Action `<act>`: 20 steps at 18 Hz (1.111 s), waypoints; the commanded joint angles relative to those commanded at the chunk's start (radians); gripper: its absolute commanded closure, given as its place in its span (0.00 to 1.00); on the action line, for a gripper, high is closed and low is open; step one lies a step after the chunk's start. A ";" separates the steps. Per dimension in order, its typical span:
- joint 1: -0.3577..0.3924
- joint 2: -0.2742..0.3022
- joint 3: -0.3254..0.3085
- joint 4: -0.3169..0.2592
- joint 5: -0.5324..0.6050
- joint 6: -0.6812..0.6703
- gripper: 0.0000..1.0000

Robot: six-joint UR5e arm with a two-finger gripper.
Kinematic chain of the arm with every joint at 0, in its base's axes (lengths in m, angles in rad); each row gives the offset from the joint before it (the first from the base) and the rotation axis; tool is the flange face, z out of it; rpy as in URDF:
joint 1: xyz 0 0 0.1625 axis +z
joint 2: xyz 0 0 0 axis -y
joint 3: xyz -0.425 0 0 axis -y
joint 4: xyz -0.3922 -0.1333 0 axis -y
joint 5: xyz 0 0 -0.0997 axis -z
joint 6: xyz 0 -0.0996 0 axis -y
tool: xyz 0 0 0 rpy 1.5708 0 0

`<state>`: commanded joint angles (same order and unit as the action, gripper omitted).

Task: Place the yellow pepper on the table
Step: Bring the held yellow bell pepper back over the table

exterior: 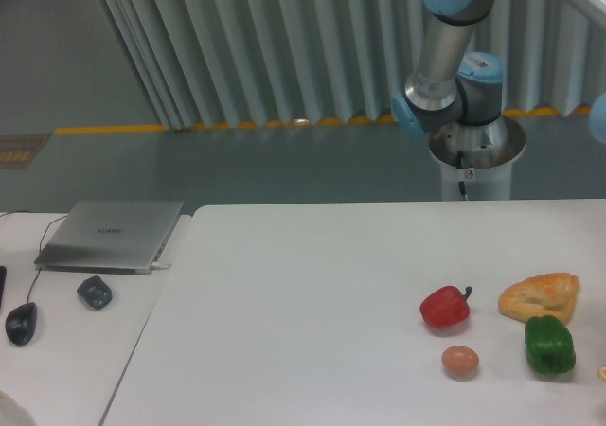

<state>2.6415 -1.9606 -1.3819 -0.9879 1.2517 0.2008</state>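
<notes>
Four foods on table (pixel 303 284): all at the right end
Desk (pixel 66 350): closed laptop (pixel 112 235), mouse (pixel 21 323), small dark object (pixel 95 292)
Red pepper (pixel 445 308): lies left of bread (pixel 541 295)
Egg (pixel 460 361): in front of red pepper
Green pepper (pixel 549 345): below bread
Arm (pixel 445 57): raised behind table
Gripper: out of frame, state unknown
Yellow pepper: not visible

A wall of tall grey-blue folded panels (pixel 284 47) stands at the far side of the room. Below it, a yellow line (pixel 189 126) runs across the grey floor (pixel 237 166). On the left, near us, sits a small white desk (pixel 71 350). On it lie a closed silver laptop (pixel 112 234) and a dark mouse (pixel 21 323).
</notes>
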 joint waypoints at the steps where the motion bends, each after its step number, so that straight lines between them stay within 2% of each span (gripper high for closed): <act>1: -0.002 0.012 -0.018 0.000 0.000 0.028 0.42; 4: -0.014 0.046 -0.074 -0.002 0.005 0.138 0.42; 6: -0.037 0.077 -0.115 -0.024 0.017 0.234 0.42; 8: -0.089 0.092 -0.137 -0.063 0.102 0.324 0.42; 14: -0.193 0.097 -0.146 -0.144 0.225 0.379 0.42; 16: -0.212 0.101 -0.150 -0.169 0.235 0.416 0.42; 18: -0.233 0.114 -0.152 -0.219 0.235 0.480 0.42; 20: -0.261 0.118 -0.154 -0.244 0.235 0.490 0.42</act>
<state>2.3809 -1.8423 -1.5355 -1.2317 1.4864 0.6903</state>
